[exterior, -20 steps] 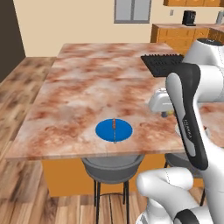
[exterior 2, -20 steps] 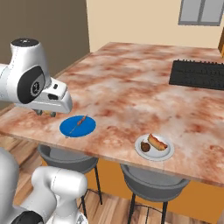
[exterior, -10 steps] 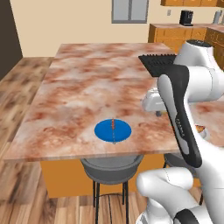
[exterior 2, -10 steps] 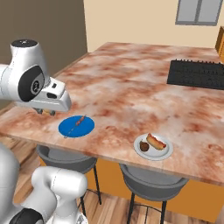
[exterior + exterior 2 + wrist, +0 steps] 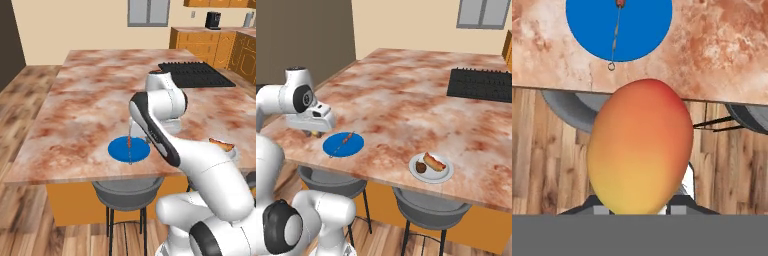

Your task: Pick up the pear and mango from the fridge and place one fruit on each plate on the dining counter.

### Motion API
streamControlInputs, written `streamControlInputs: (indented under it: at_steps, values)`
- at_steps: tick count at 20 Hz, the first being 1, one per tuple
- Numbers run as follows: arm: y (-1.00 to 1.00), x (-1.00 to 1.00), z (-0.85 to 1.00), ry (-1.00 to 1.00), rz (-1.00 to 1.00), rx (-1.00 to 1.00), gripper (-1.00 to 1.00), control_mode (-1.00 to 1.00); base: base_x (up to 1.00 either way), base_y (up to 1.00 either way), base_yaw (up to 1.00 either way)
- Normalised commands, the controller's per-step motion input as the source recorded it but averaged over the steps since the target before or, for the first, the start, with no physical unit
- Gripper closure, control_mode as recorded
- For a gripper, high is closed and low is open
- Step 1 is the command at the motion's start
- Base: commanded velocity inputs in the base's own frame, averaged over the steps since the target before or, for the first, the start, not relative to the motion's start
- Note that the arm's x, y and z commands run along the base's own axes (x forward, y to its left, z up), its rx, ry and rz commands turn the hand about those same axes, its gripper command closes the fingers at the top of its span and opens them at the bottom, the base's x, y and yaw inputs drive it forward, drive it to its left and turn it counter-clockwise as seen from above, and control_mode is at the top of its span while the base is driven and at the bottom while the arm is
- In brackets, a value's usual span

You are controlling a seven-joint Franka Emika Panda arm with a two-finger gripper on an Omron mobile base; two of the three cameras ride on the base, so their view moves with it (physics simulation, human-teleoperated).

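Observation:
The yellow-orange mango (image 5: 641, 147) with a red blush sits right in front of the hand camera, with my gripper (image 5: 314, 132) shut on it. The gripper hangs over the near left edge of the dining counter (image 5: 406, 100), just left of the blue plate (image 5: 343, 145). In the hand view the blue plate (image 5: 619, 27) lies beyond the mango. A white plate (image 5: 431, 168) further right holds the dark brown pear (image 5: 421, 167) beside a hot dog. My fingertips show on either side of the mango's near end. The fridge is out of view.
A thin skewer (image 5: 346, 138) lies across the blue plate. Two grey stools (image 5: 331, 180) (image 5: 431, 210) stand under the counter's near edge. A black cooktop (image 5: 481, 85) sits at the far right. My own arm (image 5: 160, 125) covers part of the counter beside the blue plate (image 5: 129, 149).
The arm has swung left, across the counter, toward the blue plate, and the hand with the mango has sunk a little. Plates and pear have not moved.

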Motion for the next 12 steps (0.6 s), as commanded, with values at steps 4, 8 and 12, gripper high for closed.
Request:
streamControlInputs:
  at_steps: [4,8,12]
  values:
    - [-0.02,1.0,-0.6,0.38,-0.07,-0.06,1.0,-1.0,0.0,0.0,0.0]
    - [-0.3,0.85,-0.1,0.36,0.0,0.02,1.0,-1.0,0.0,0.0,0.0]
    - [-0.12,0.48,-0.24,0.18,0.01,0.04,1.0,-1.0,0.0,0.0,0.0]
